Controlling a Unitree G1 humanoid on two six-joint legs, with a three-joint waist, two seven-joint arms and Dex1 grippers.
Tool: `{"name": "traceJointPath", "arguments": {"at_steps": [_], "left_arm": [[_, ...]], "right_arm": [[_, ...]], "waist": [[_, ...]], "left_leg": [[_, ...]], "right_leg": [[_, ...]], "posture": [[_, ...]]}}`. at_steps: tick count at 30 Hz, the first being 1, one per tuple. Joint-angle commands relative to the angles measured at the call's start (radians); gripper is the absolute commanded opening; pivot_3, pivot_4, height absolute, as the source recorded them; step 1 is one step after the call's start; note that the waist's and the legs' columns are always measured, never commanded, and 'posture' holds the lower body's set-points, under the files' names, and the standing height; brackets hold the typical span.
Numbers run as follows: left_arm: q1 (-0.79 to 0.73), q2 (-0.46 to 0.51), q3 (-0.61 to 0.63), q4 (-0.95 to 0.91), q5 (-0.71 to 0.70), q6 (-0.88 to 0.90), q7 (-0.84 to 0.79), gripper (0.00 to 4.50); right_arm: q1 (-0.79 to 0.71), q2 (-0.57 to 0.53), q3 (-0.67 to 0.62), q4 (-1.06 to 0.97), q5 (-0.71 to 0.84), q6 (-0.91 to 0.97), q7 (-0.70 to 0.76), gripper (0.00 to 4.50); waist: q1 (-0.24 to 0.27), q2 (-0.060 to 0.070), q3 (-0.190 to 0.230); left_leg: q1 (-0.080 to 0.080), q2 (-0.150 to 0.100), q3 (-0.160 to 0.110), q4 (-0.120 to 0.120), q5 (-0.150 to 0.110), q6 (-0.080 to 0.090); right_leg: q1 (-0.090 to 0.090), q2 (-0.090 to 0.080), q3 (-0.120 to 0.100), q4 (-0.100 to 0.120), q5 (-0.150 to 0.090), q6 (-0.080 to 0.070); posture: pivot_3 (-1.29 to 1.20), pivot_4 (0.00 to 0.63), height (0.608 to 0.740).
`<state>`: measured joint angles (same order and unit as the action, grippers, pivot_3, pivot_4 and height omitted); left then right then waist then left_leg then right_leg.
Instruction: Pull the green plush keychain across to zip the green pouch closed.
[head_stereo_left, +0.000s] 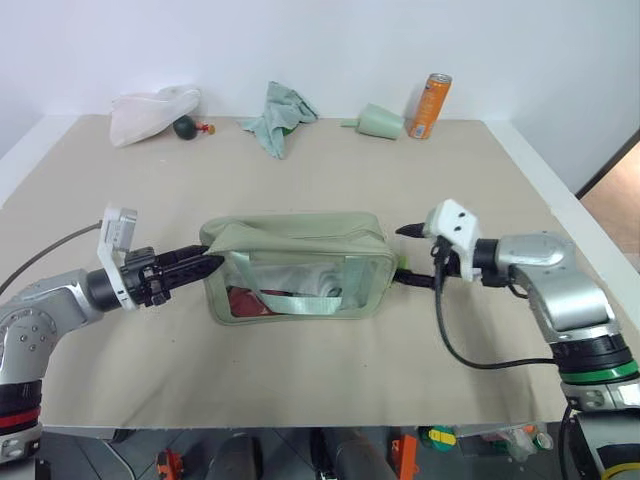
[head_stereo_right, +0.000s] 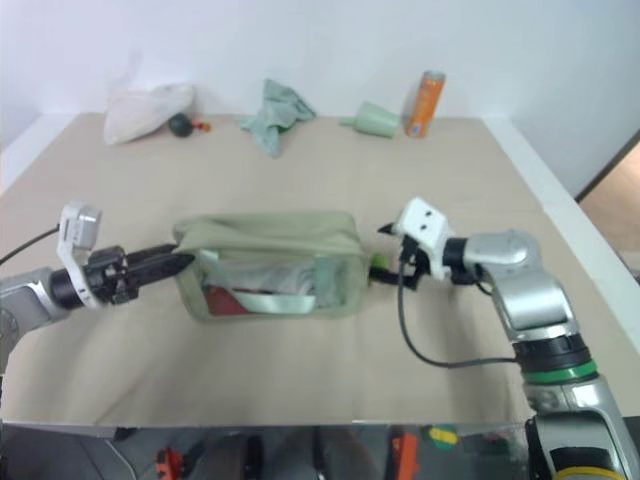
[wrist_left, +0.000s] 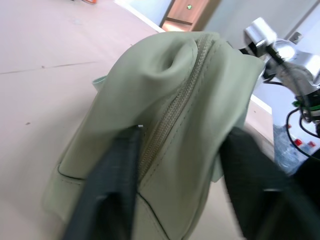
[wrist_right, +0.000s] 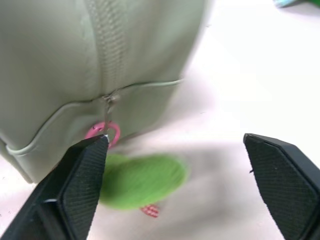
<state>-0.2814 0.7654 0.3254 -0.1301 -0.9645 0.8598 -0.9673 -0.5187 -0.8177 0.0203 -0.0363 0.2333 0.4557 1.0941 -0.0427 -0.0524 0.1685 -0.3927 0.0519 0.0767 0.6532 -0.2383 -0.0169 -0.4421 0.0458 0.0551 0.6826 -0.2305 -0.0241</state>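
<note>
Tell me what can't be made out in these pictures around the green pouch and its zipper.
- Contents of the pouch: head view, something red and pale behind the clear window, too blurred to name.
- Keychain: right wrist view, motion-blurred, partly behind the right hand's finger.
- Left hand: whether its fingers touch the pouch is unclear; they are blurred.
- Zipper's near end: left wrist view, hidden behind the left hand's finger.

A wide beige tabletop (head_stereo_left: 330, 370) runs back to a plain white wall (head_stereo_left: 320, 45), with a low white rim along its left and right edges. Past the right edge, a strip of reddish-brown floor (head_stereo_left: 620, 215) shows beside a dark opening. Under the near edge lie scattered small items in orange, red and green. The light is soft and even, with faint shadows.
</note>
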Motion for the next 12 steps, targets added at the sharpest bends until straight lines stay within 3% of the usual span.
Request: {"name": "traceJointPath", "arguments": {"at_steps": [1, 6, 12], "left_arm": [[0.017, 0.044, 0.071, -0.043, -0.046, 0.037, 0.008, 3.72], [0.106, 0.089, 0.184, -0.041, -0.049, 0.047, 0.019, 3.72], [0.207, 0.084, 0.263, 0.045, 0.003, 0.009, 0.037, 3.72]], "right_arm": [[0.057, -0.068, -0.116, -0.064, 0.096, 0.047, 0.052, 4.50], [0.161, -0.119, -0.270, -0.078, 0.201, 0.107, 0.066, 4.50], [0.239, -0.093, -0.396, -0.115, 0.331, 0.185, 0.034, 4.50]], "waist": [[0.003, 0.000, 0.000], [-0.004, 0.000, 0.000], [-0.005, 0.001, 0.001]], "left_leg": [[0.000, 0.000, 0.000, 0.000, -0.001, 0.000], [0.000, 0.000, 0.001, 0.000, -0.002, 0.001], [0.003, 0.001, 0.000, -0.001, -0.001, 0.001]], "right_leg": [[0.000, 0.000, 0.000, 0.000, -0.001, 0.000], [0.000, 0.000, 0.001, 0.000, -0.002, 0.000], [0.001, 0.001, 0.000, 0.000, -0.002, 0.000]], "posture": [[0.00, 0.150, 0.740], [0.00, 0.150, 0.740], [0.00, 0.150, 0.740]]}}
